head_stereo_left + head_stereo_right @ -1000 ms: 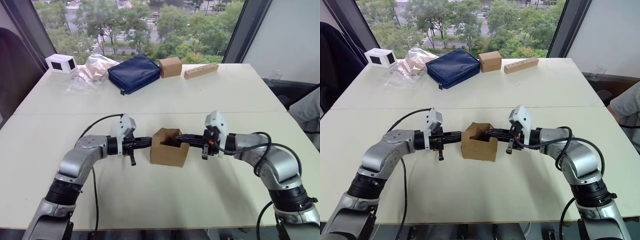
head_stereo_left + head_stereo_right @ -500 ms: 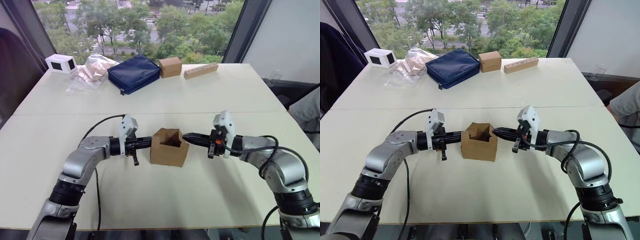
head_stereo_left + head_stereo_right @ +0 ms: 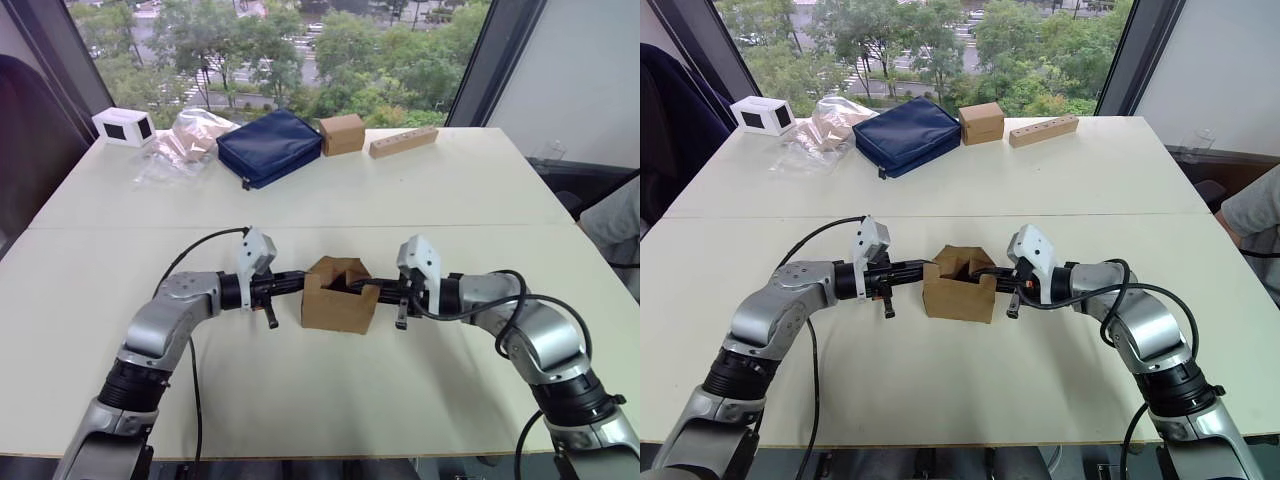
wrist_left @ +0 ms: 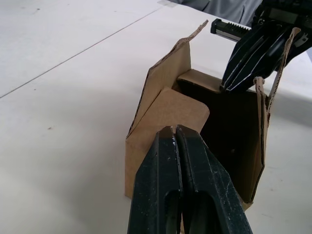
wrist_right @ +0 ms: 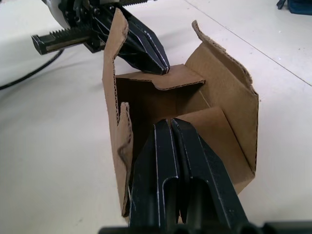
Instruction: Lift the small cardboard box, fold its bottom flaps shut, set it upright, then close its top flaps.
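At frame centre, the small brown corrugated cardboard box (image 3: 339,296) stands open-topped on the white desk (image 3: 400,200). The left tool (image 4: 175,134) and right tool (image 5: 169,124), both closed and gripping nothing, press opposite top flaps (image 5: 161,78) inward; both should be pushed level together.

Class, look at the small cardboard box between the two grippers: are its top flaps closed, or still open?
Partly open. On the small cardboard box, two top flaps are pushed inward by the shut grippers, while the other two stand up and the inside shows.
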